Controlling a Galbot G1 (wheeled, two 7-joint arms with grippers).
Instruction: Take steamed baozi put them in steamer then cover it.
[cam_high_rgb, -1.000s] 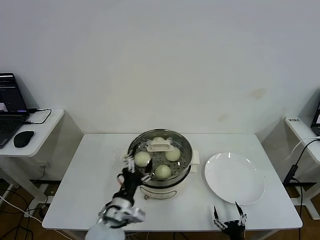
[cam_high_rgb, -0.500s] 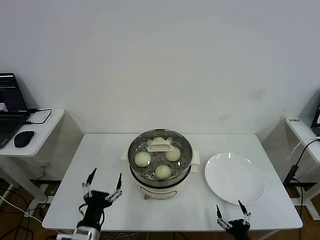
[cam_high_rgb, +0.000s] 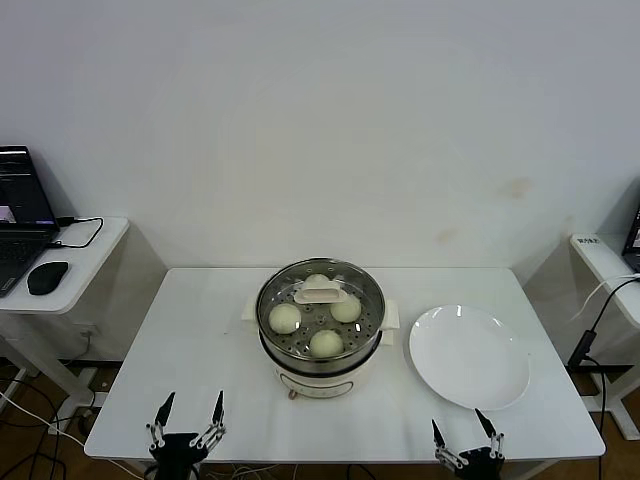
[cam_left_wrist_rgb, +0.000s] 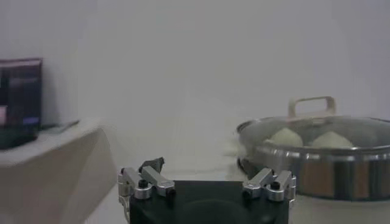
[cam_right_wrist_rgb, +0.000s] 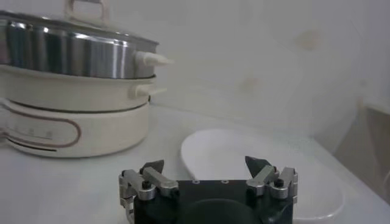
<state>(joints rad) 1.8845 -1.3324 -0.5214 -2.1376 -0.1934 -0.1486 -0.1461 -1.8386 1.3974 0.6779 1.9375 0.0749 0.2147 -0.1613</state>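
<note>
The steamer (cam_high_rgb: 320, 352) stands mid-table on its cream base. The glass cover (cam_high_rgb: 321, 293) sits on it. Four baozi lie inside under the glass, among them one at the left (cam_high_rgb: 285, 318), one at the right (cam_high_rgb: 346, 308) and one at the front (cam_high_rgb: 326, 343). My left gripper (cam_high_rgb: 187, 420) is open and empty at the table's front edge, left of the steamer. My right gripper (cam_high_rgb: 463, 438) is open and empty at the front edge on the right. The left wrist view shows the left gripper (cam_left_wrist_rgb: 198, 162), the steamer (cam_left_wrist_rgb: 317, 164) and the cover's handle (cam_left_wrist_rgb: 312, 105). The right wrist view shows the right gripper (cam_right_wrist_rgb: 204, 164) and the steamer (cam_right_wrist_rgb: 73, 55).
An empty white plate (cam_high_rgb: 468, 355) lies right of the steamer, also in the right wrist view (cam_right_wrist_rgb: 213, 146). A side table at the far left holds a laptop (cam_high_rgb: 20, 215) and a mouse (cam_high_rgb: 47, 277). Another side table stands at the far right.
My left gripper has pulled back from the steamer's left front rim to the table's front edge and come down partway. My right gripper has hardly moved.
</note>
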